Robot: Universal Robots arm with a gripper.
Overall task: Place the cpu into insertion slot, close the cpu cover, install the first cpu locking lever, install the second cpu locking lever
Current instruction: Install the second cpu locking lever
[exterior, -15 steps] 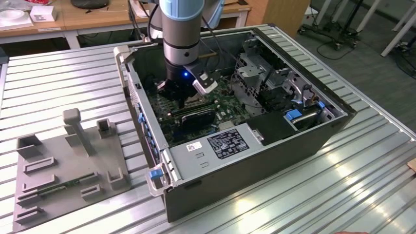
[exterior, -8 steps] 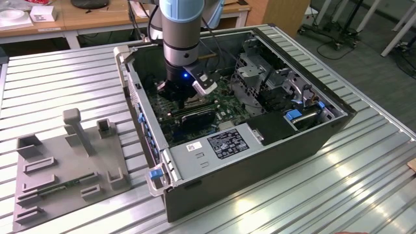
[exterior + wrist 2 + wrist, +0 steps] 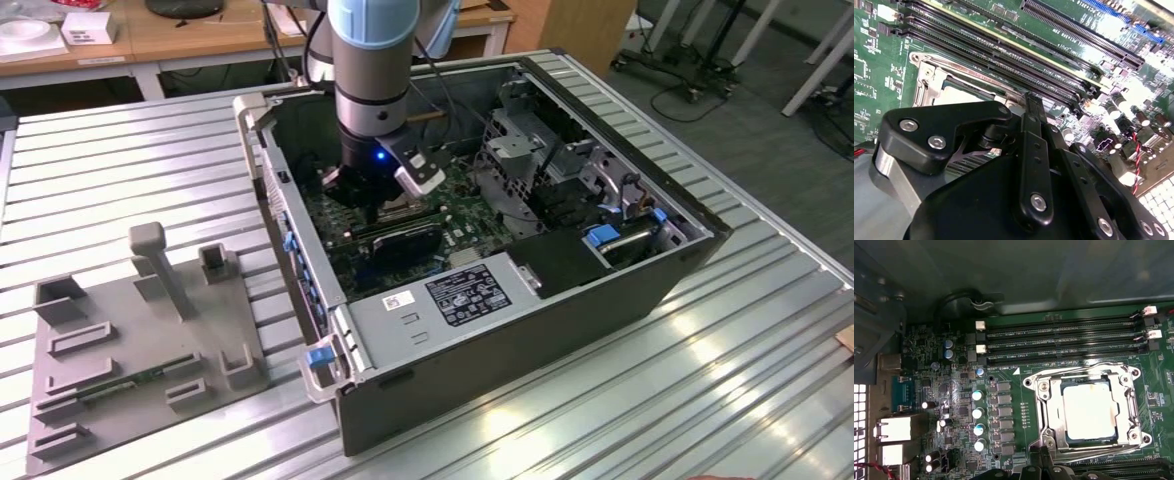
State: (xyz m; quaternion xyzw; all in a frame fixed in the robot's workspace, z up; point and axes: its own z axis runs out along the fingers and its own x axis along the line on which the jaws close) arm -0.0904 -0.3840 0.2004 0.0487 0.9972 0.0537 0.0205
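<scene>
A ribbed metal table (image 3: 120, 170) carries everything. On it, toward the exterior view's right, lies an open computer case (image 3: 534, 300) on its side. Toward the exterior view's left a flat grey holder plate (image 3: 134, 370) with upright pegs rests on the table, near the case.

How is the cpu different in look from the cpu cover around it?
The cpu is a solid pale silvery square with a smooth top; the cpu cover is a thin metal frame with an open middle. The cpu lies inside; the cpu cover borders it. Both are metallic, square and flat over the socket.
</scene>
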